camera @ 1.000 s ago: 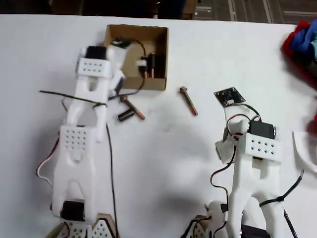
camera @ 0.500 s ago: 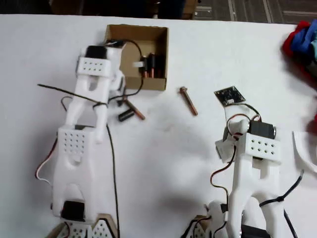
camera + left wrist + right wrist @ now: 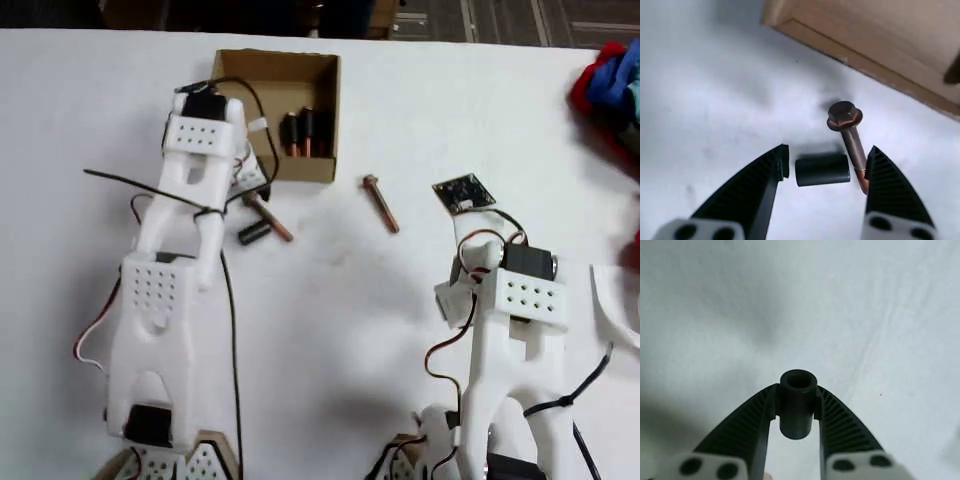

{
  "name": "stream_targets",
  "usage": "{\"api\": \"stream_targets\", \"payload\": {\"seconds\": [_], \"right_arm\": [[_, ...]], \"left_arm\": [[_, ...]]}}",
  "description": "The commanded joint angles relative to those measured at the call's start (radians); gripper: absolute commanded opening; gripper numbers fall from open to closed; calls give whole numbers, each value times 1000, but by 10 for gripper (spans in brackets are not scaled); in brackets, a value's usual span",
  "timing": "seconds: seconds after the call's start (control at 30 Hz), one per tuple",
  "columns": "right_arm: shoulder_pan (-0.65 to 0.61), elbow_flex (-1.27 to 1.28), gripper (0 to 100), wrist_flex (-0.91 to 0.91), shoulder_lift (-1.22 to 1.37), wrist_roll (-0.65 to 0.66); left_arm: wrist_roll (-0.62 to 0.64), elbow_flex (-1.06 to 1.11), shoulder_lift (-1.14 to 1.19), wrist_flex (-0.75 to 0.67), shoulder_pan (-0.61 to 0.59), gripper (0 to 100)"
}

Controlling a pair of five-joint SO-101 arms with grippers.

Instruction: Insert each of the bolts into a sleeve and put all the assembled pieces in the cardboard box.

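Note:
The cardboard box (image 3: 262, 75) stands at the back left with two bolt-and-sleeve pieces (image 3: 298, 133) inside. Just in front of it lie a copper bolt (image 3: 268, 217) and a black sleeve (image 3: 253, 233). My left gripper (image 3: 827, 157) hangs open right above them, the sleeve (image 3: 822, 169) lying between its fingers and the bolt (image 3: 850, 140) beside one finger. A second loose bolt (image 3: 381, 203) lies mid-table. My right gripper (image 3: 796, 395) is shut on an upright black sleeve (image 3: 798, 402), above bare cloth; its arm (image 3: 515, 300) stands at the front right.
The box's front wall (image 3: 875, 65) is close beyond the left gripper. A small circuit board (image 3: 462, 193) on wires sits ahead of the right arm. Red and blue cloth (image 3: 610, 75) and a white curved piece (image 3: 612, 315) lie at the right edge.
The left gripper let go of an assembled piece inside the box and drew back out over the front wall to the loose bolt and sleeve. The right arm kept still.

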Motion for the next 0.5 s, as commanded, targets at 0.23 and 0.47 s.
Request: {"api": "stream_targets", "payload": {"seconds": [0.23,0.47], "right_arm": [[12,-3,23,-8,-28,6],[12,25,23,-8,-36,6]], "left_arm": [[11,-10,124,-66,31,192],[11,-12,133,-157,15,154]]}}
